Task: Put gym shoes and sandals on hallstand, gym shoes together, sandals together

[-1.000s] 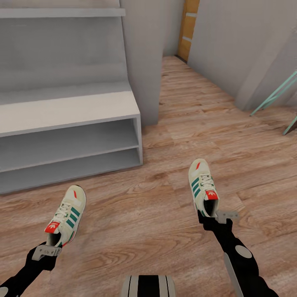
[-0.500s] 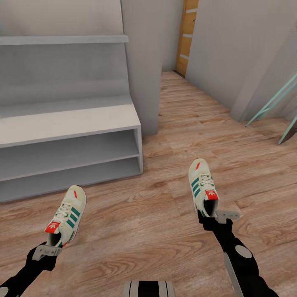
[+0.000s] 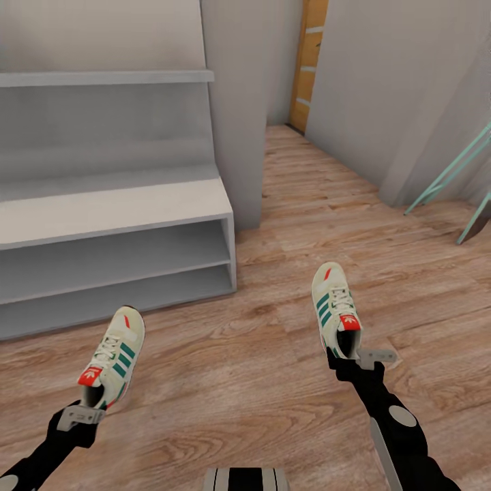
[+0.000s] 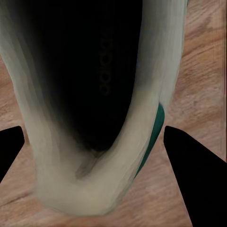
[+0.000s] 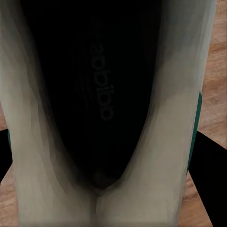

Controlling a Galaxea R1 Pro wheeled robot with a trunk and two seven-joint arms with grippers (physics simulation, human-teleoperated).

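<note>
Sneakers ride one per arm above the corridor floor [image 3: 286, 225], short of the hallstand [image 3: 116, 211]: the left gripper [image 3: 80, 416] is clamped on the heel of the left gym shoe [image 3: 112, 354], the right gripper [image 3: 354, 358] on the right gym shoe [image 3: 334, 307]. Each looks light, with a soft collar that may flex, so the firm heel counter seems the surest hold

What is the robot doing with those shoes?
The robot is carrying two cream-white sneakers with green stripes, one in each gripper. The left gripper holds the left sneaker by its heel, and the right gripper holds the right sneaker the same way. The light-grey shoe rack stands ahead to the left, beside the wood-plank floor.
</note>
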